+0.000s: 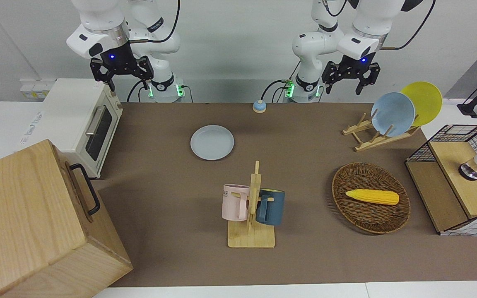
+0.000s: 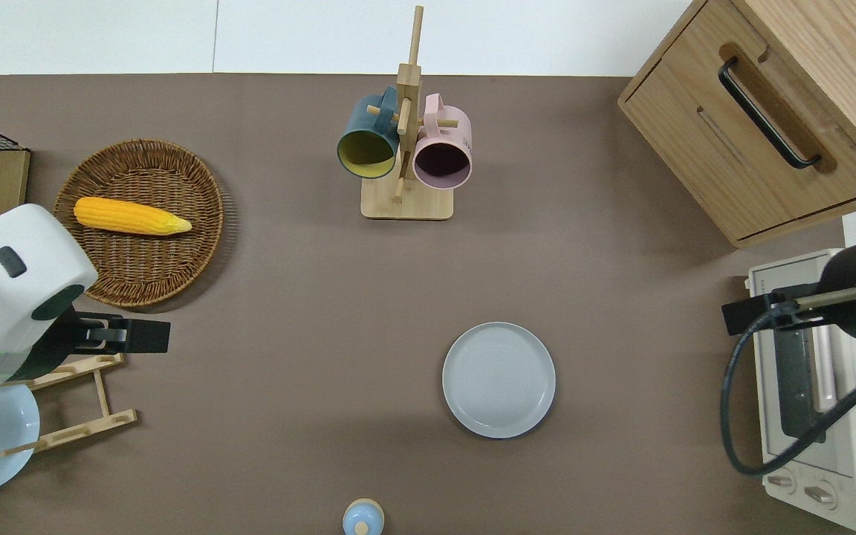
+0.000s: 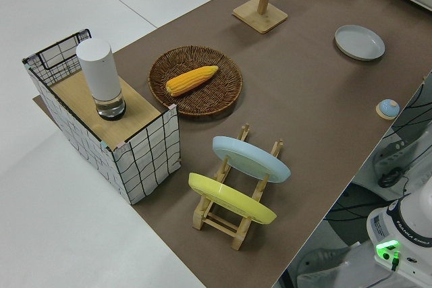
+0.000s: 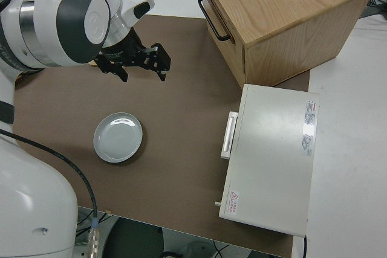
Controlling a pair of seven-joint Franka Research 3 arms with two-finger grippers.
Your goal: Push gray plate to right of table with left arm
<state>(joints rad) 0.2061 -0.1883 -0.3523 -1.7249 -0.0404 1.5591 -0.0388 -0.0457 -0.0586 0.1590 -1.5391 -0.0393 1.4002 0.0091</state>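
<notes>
The gray plate (image 1: 212,142) lies flat on the brown table (image 1: 160,198), toward the right arm's end and near the robots; it also shows in the overhead view (image 2: 498,379), the left side view (image 3: 360,42) and the right side view (image 4: 118,137). My left gripper (image 1: 350,78) is open and empty, raised high. In the overhead view the left gripper (image 2: 138,336) is over the edge of the wooden dish rack (image 2: 79,401), well apart from the plate. My right gripper (image 1: 121,72) is open and parked.
A mug stand (image 1: 251,207) with a pink and a blue mug stands mid-table. A wicker basket (image 1: 371,215) holds corn. The dish rack holds a bluer plate (image 1: 392,114) and a yellow plate (image 1: 422,101). A toaster oven (image 1: 81,120), wooden cabinet (image 1: 27,223), wire box (image 1: 458,178) and small bell (image 1: 259,106) are around.
</notes>
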